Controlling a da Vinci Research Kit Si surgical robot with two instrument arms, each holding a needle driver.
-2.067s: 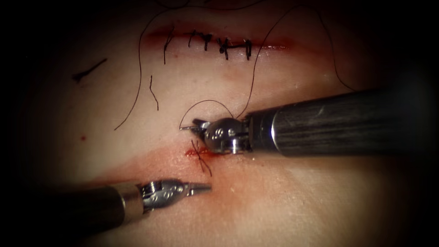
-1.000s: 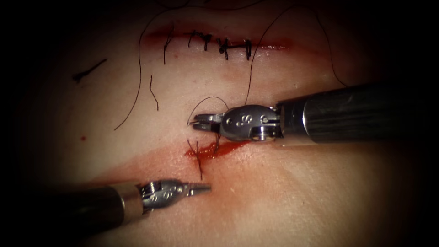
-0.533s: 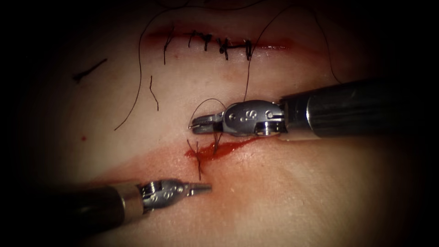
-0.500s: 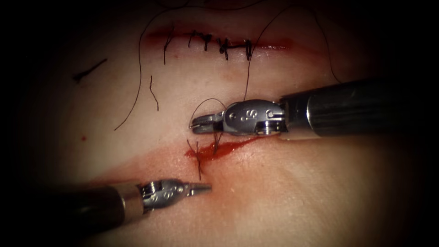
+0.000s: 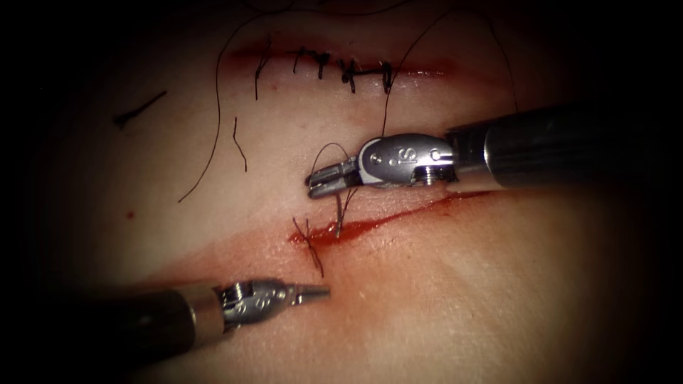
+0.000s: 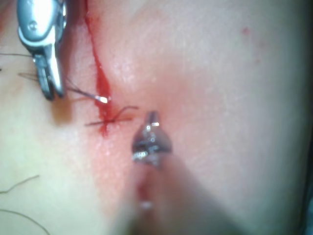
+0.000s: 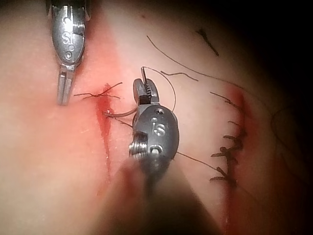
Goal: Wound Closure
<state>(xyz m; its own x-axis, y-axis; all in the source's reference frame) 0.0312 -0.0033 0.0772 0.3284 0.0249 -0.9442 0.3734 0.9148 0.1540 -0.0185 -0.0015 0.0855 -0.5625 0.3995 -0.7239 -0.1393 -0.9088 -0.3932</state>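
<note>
The tissue [image 5: 455,299], one soft, wet slab, carries two cuts: a far cut [image 5: 427,71] closed by what I count as five stitches [image 5: 348,71], and a near cut [image 5: 398,217] that gapes to the right of its one stitch [image 5: 307,240], with red fluid [image 5: 321,236] pooled there. My right hand [image 5: 329,182] sits just above the near cut, clamped on the one needle [image 5: 339,217], apparently near its upper end. The lower end seems to sit in the cut's edge, just right of that stitch. My left hand [image 5: 313,291] lies below the cut, jaws together, holding nothing. I'd judge the needle stiff and slippery, best gripped on its body, away from the point. The thread [image 5: 213,128] is limp and light, and two loose cut ends [image 5: 139,108] lie nearby.
</note>
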